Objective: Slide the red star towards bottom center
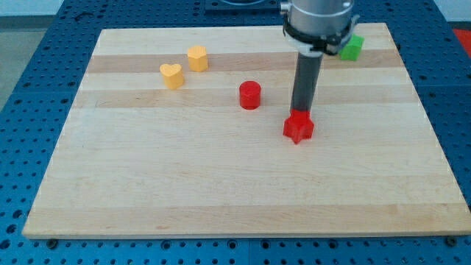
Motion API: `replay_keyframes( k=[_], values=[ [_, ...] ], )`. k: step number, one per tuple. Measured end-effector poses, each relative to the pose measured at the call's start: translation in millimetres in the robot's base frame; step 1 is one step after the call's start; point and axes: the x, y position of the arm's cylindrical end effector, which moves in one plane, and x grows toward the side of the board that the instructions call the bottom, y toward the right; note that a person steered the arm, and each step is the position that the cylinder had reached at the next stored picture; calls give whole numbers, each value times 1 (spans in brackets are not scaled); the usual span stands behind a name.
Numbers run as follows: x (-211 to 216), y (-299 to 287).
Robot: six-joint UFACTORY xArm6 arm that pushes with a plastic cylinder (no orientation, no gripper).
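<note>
The red star [298,128] sits a bit right of the board's middle, and it looks like a small, light, rigid block – should slide easily, though its points could make it spin off-line. No hand here, just a rod: my tip [301,112] is right at the star's top edge, touching or nearly. Push there. The wooden board [221,191] looks smooth, with open room toward bottom center.

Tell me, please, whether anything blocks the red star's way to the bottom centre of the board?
Nothing visible does. My tip sits right at the red star, on its top side, and the red cylinder lies off to the view's left, clear of that way.
</note>
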Motion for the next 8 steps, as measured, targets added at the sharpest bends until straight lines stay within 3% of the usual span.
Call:
replay_keyframes(
  k=[1, 3, 4, 6, 8],
  values=[
    [29, 0],
    [24, 64],
    [42, 65],
    [93, -6],
    [85, 9]
  ],
)
